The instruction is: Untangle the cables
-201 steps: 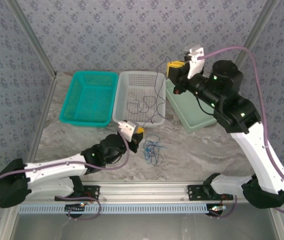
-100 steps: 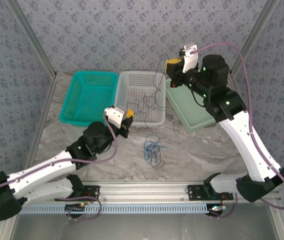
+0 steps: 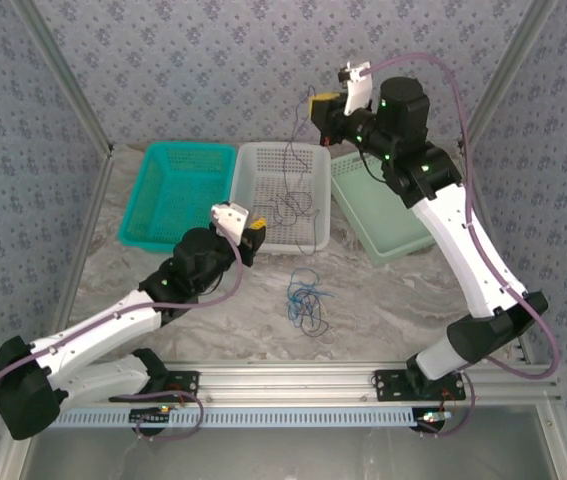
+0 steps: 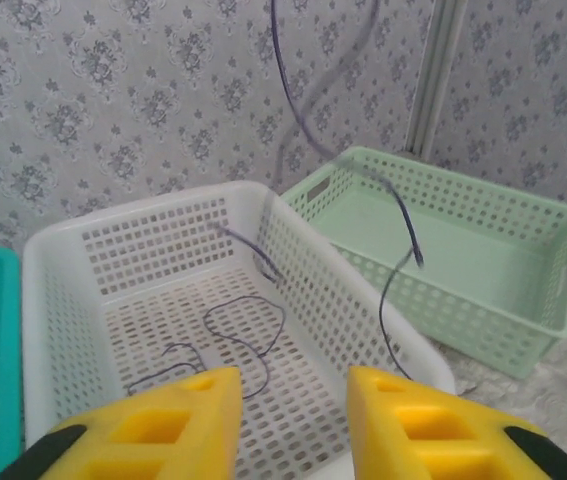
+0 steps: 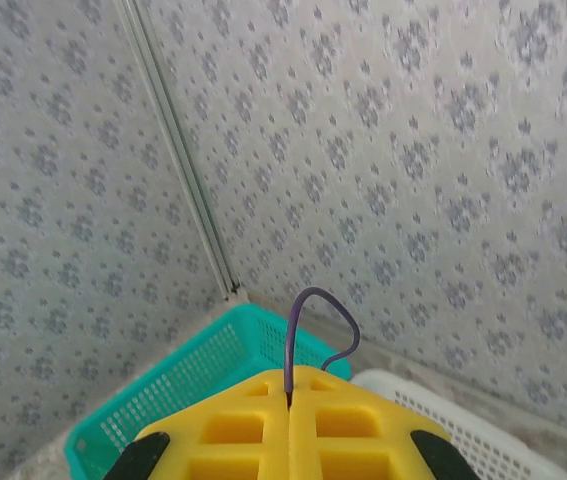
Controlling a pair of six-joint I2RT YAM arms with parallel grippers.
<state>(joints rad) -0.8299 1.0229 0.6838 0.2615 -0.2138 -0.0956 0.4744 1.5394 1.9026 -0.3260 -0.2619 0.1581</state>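
Purple-black and thread-thin, one dark purple cable [image 5: 292, 350] is pinched in the clenched right tool [image 5: 291, 390] at the upper centre of the overhead view, its slack trailing into the white basket [image 4: 143, 212]; blue cables [image 3: 303, 298] lie loosely knotted on the table [image 3: 393, 300] at lower centre. The left tool [image 4: 293, 400] hovers by the basket's near rim, jaws apart, empty. Such wire looks light, limp and snag-prone, best taken at a free end

Grey floral-patterned wallpaper [image 3: 213, 60] backs a marbled grey counter [image 3: 403, 300], a teal perforated plastic basket [image 3: 178, 200], a white perforated plastic basket [image 3: 263, 180], a pale green perforated plastic basket [image 3: 388, 225], tangled thin blue cables [image 3: 303, 300] and a thin dark purple cable [image 5: 292, 345].
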